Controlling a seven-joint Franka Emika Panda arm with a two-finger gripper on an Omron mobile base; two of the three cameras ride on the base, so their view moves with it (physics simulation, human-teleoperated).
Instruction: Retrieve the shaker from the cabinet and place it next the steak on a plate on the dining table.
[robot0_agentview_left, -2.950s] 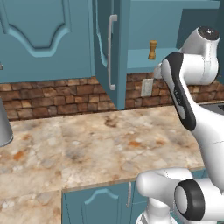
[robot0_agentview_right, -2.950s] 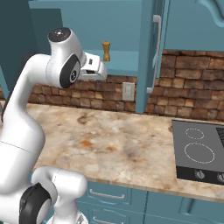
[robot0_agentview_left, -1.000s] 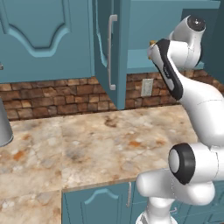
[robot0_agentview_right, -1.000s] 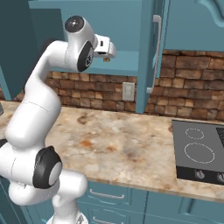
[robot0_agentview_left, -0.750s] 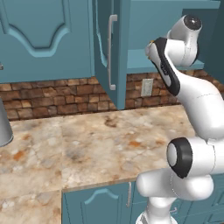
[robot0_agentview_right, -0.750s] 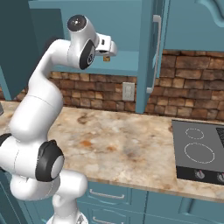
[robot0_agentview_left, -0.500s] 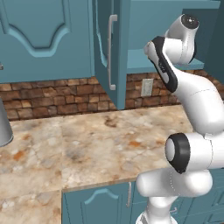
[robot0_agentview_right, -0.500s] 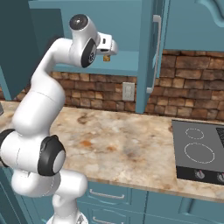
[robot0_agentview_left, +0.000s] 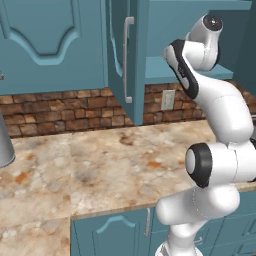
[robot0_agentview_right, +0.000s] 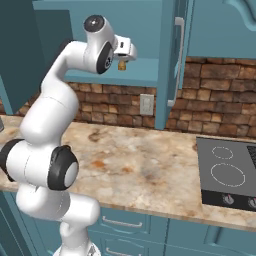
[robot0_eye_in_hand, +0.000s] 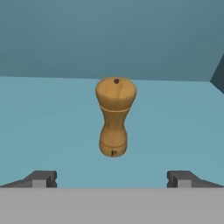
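The shaker (robot0_eye_in_hand: 115, 117) stands upright on the teal shelf (robot0_eye_in_hand: 52, 127) inside the open cabinet (robot0_agentview_right: 172, 60), a small tan waisted mill with a knobbed top. The gripper (robot0_eye_in_hand: 111, 178) hangs just above and in front of it, fingers spread wide with the shaker centred between them, touching nothing. From the right, the shaker (robot0_agentview_right: 121, 65) seems to peek out just below the hand, partly hidden. The marbled counter (robot0_agentview_left: 100, 170) lies below the shelf.
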